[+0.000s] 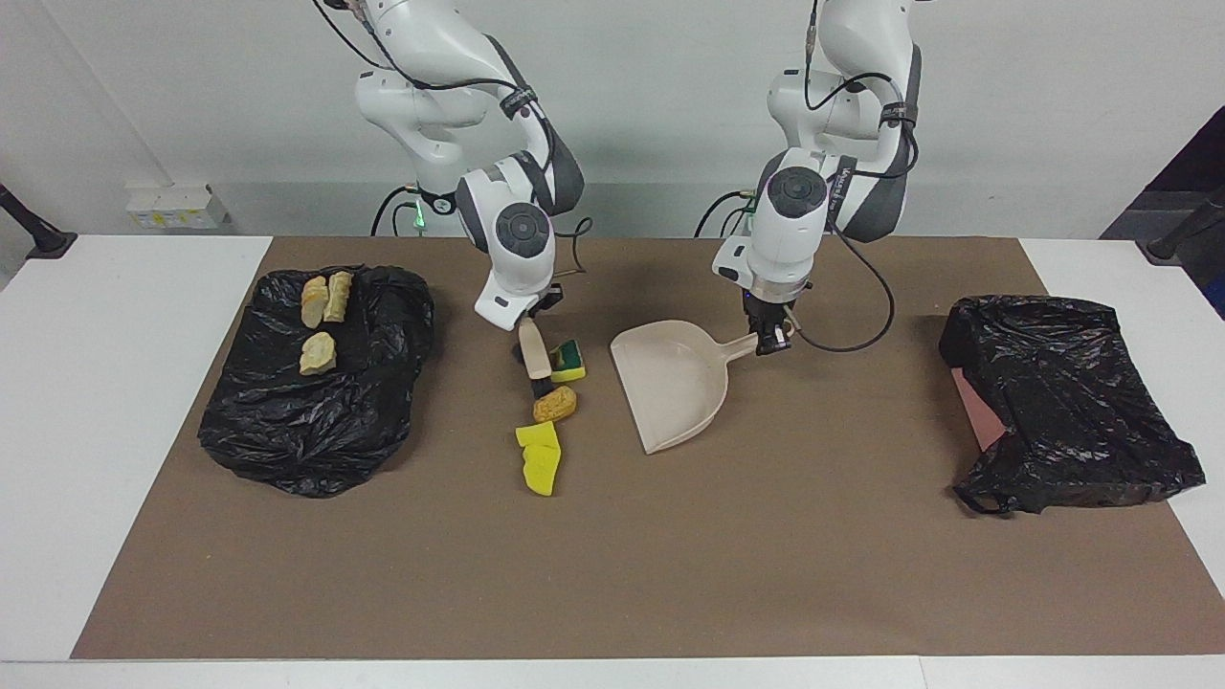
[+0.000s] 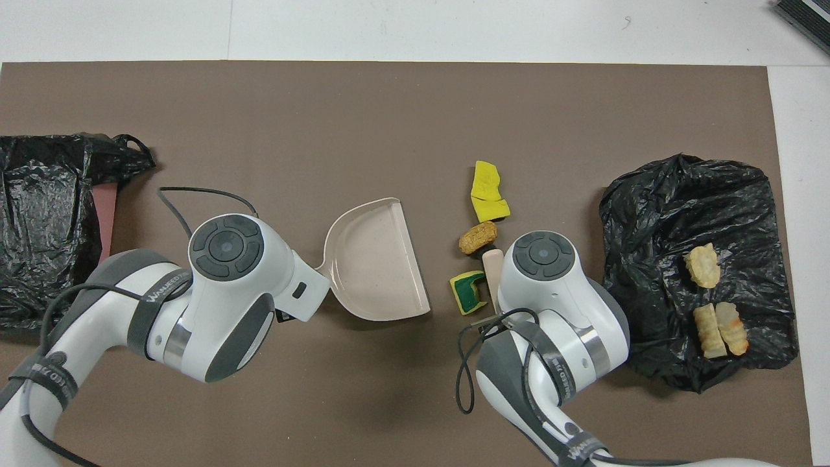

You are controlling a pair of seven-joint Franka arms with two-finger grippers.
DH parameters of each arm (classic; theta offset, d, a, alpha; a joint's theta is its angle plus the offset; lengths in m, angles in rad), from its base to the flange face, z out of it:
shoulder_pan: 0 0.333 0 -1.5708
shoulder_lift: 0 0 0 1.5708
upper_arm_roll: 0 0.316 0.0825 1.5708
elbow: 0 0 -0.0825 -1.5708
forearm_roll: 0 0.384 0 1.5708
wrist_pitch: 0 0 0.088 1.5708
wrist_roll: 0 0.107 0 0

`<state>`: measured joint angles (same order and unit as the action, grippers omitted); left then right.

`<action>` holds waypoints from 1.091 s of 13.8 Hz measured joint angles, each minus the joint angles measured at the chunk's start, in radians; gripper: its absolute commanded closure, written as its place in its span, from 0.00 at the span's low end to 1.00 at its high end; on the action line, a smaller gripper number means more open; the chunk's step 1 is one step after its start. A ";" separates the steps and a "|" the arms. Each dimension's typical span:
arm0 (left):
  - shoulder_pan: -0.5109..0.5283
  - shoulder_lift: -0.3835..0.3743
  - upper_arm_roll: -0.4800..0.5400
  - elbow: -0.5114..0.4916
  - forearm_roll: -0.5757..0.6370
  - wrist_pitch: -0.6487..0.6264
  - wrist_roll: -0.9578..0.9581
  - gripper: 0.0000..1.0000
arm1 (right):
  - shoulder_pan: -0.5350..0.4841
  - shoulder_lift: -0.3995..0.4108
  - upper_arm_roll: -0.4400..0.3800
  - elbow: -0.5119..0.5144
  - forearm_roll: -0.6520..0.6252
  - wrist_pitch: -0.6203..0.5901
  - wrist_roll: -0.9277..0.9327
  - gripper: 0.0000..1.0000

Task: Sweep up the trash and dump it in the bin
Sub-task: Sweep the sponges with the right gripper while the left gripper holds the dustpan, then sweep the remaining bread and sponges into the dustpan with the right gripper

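Observation:
My left gripper [image 1: 771,342] is shut on the handle of the beige dustpan [image 1: 675,383], which rests on the mat with its mouth facing the trash. My right gripper [image 1: 527,323] is shut on a beige brush [image 1: 534,362] whose black bristles touch a tan chunk [image 1: 555,405]. A green-faced sponge [image 1: 568,360] lies against the brush, between it and the dustpan. Two yellow sponge wedges [image 1: 539,457] lie just farther from the robots. Three bread chunks [image 1: 321,321] sit on a black bag [image 1: 316,421]. The bin [image 1: 1067,402], lined with black plastic, stands at the left arm's end.
A brown mat [image 1: 766,555] covers the middle of the white table [image 1: 86,431]. The black bag [image 2: 694,214] with the chunks lies at the right arm's end. The bin [image 2: 39,220] shows a pink rim [image 2: 107,214]. A loose cable [image 2: 194,194] trails from the left arm.

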<state>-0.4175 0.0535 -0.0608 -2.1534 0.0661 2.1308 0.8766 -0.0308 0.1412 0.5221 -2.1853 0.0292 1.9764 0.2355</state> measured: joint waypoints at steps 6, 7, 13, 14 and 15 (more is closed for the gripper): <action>-0.012 -0.002 0.000 -0.007 0.007 0.005 0.000 1.00 | 0.003 0.038 0.101 0.052 0.215 0.111 0.038 1.00; -0.016 -0.003 0.000 -0.010 0.011 0.007 0.000 1.00 | 0.003 0.044 0.112 0.076 0.230 0.109 0.060 1.00; -0.023 -0.006 0.000 -0.015 0.014 0.011 0.000 1.00 | -0.009 0.011 0.014 0.277 0.099 -0.175 0.105 1.00; -0.023 -0.006 0.000 -0.016 0.014 0.012 0.000 1.00 | -0.012 0.017 -0.020 0.280 0.031 -0.190 0.100 1.00; -0.023 -0.006 0.000 -0.016 0.014 0.012 0.000 1.00 | -0.014 0.036 -0.057 0.291 -0.021 -0.213 0.081 1.00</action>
<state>-0.4408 0.0476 -0.0607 -2.1690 0.0800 2.1433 0.8765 -0.0445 0.1775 0.4654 -1.8941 0.0085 1.7635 0.3165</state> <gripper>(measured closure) 0.674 0.749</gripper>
